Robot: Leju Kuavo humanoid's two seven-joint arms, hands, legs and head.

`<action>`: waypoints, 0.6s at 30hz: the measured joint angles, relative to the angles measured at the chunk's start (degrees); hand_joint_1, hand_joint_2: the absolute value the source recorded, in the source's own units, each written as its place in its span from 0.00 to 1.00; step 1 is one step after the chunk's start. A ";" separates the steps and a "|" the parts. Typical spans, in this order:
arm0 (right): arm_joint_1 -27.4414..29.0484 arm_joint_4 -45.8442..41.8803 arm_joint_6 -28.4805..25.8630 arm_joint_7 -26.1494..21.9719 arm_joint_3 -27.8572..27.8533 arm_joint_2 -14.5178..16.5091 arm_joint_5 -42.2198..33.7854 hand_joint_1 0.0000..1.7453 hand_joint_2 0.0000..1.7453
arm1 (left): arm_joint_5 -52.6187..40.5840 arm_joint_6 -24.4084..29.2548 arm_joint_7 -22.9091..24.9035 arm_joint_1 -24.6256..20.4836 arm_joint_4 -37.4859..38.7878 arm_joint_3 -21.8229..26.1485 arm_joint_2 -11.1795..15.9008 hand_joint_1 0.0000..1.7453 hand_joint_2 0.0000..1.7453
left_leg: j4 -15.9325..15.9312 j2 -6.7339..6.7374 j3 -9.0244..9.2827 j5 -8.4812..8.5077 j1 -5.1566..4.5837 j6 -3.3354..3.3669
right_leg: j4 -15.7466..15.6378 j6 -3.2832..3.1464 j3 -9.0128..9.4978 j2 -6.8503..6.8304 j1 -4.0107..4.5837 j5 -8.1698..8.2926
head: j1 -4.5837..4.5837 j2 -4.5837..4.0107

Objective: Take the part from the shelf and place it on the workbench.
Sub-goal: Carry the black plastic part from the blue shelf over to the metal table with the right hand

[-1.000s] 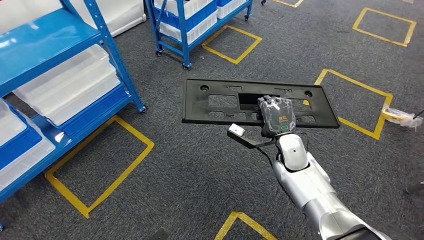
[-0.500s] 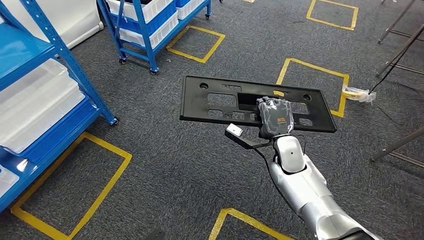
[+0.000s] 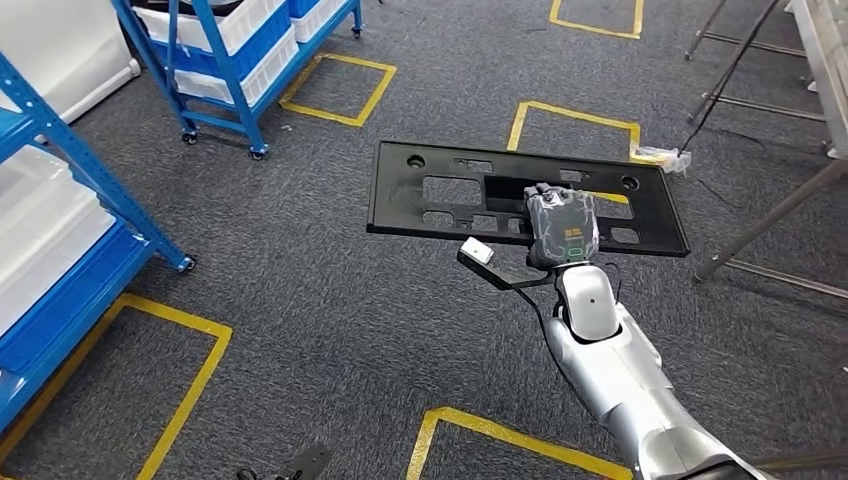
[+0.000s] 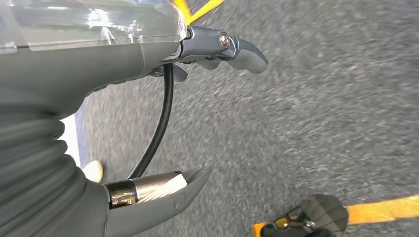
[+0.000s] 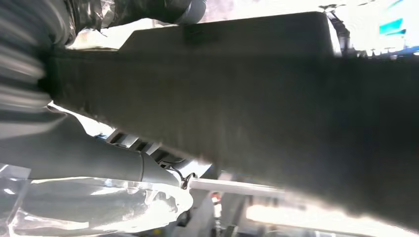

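Note:
In the head view my right hand (image 3: 562,228) grips a long, flat black plastic part (image 3: 455,200) with rectangular cut-outs, holding it level above the grey carpet in front of me. The right wrist view shows the part's dark underside (image 5: 276,94) close up, with the grey thumb (image 5: 94,158) beneath it. The left wrist view looks down on the carpet, where my left hand (image 4: 197,113) hangs with thumb and fingers apart and nothing between them.
Blue shelving with white and blue bins (image 3: 60,230) stands at the left. A blue wheeled rack (image 3: 235,50) is at the back left. Yellow tape squares (image 3: 575,125) mark the carpet. Metal stand legs (image 3: 770,215) and a table edge are at the right.
The whole scene has shifted left as the camera turns right: the shelves slide toward the left edge and stand legs come in at the right. The right hand keeps the part in the same pose.

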 joint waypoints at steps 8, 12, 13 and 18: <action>0.29 -0.61 0.00 0.81 -0.43 -0.64 0.38 1.00 1.00 | -0.66 -0.38 0.57 -0.78 -0.19 -0.01 0.74 0.00 1.00 | 16.10 -5.57 -7.24 -7.26 0.44 -1.38 | -1.55 -1.10 1.30 6.27 -1.54 0.90 | -0.10 0.00; 0.46 -0.62 0.00 0.81 -0.44 -0.68 0.45 1.00 1.00 | -0.66 -0.39 0.57 -0.93 -0.20 -0.01 1.04 0.00 1.00 | 4.98 -8.23 -2.69 -0.33 1.16 -2.04 | 0.26 -0.01 0.88 9.67 -2.28 0.03 | -0.10 0.00; 0.41 -0.64 0.00 0.81 -0.44 -0.67 0.47 1.00 1.00 | -0.66 -0.39 0.57 -1.01 -0.21 -0.01 1.06 0.00 1.00 | 2.65 -9.50 -1.63 0.32 1.34 -2.06 | 0.82 0.37 0.44 10.37 -2.41 -0.17 | -0.09 0.00; 0.53 -0.79 0.00 0.86 -0.49 -1.22 0.57 1.00 1.00 | -0.73 -0.38 0.75 -1.17 -0.23 0.00 1.16 0.00 1.00 | 1.13 -8.64 -1.23 0.50 1.30 -0.53 | 2.35 1.98 -1.57 10.32 -2.57 -0.54 | 0.03 0.00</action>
